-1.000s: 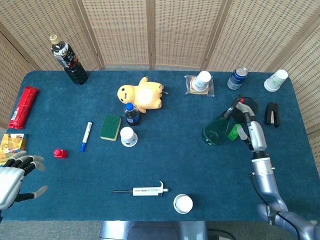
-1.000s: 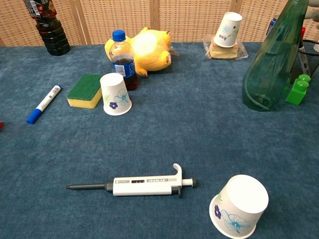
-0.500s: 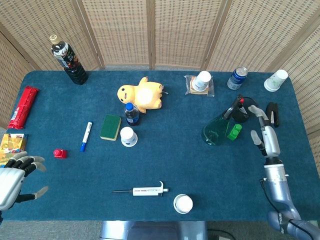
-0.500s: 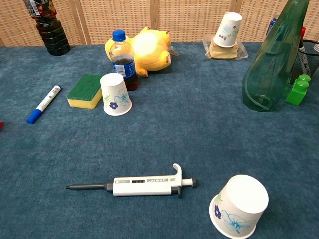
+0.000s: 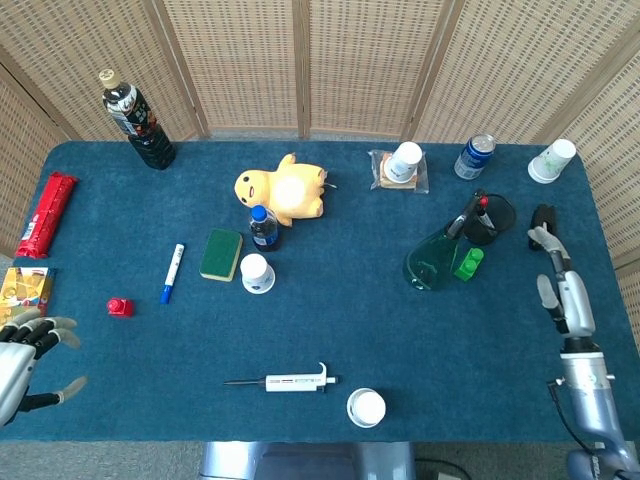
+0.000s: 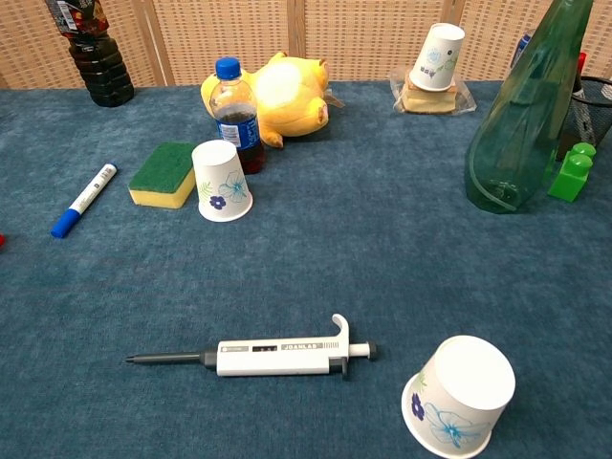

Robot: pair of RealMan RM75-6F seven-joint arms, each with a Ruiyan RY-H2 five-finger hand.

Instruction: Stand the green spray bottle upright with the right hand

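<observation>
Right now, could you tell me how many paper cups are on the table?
4: one by the sponge, one at the front edge, one on the packet, one at the far right corner.

My table (image 6: 316, 258) wore matt blue cloth; the green spray bottle (image 6: 524, 115) was glossy translucent plastic, the cup (image 6: 459, 396) paper, the toy (image 6: 287, 91) plush.

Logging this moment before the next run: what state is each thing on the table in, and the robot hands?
green spray bottle: standing upright, unheld
right robot hand: open, clear of the bottle
left robot hand: open, holding nothing
small cola bottle: upright, capped
tall dark bottle: upright
paper cup: upside down
pipette: lying flat
</observation>
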